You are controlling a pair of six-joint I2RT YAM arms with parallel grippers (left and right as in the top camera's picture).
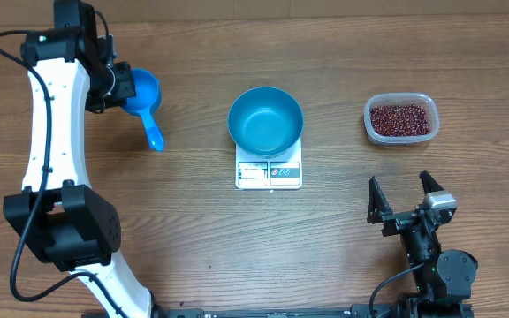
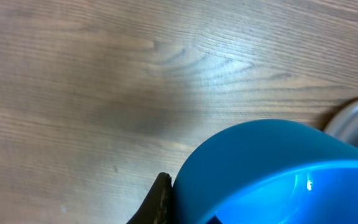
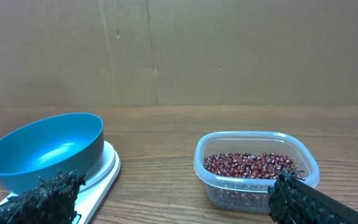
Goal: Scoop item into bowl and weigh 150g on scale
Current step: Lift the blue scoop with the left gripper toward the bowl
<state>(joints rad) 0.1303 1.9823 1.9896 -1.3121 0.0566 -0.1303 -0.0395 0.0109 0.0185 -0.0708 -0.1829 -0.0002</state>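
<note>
My left jaws clench the small blue plastic scoop [image 1: 144, 89] left of the flat white square scale [image 1: 269, 174], my right jaws released, while the dark red-brown beans [image 1: 401, 118] in the clear plastic tub [image 1: 399, 140] right of it look loose and rolly, fit only for scooping.

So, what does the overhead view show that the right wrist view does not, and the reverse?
Only overhead: the left end effector shut on the blue scoop, and the display strip of the scale. Only right wrist: the brown wall behind the table, and the outer side of the bowl. Both: the bowl standing on the scale, the clear tub of beans, and the open right end effector.
</note>
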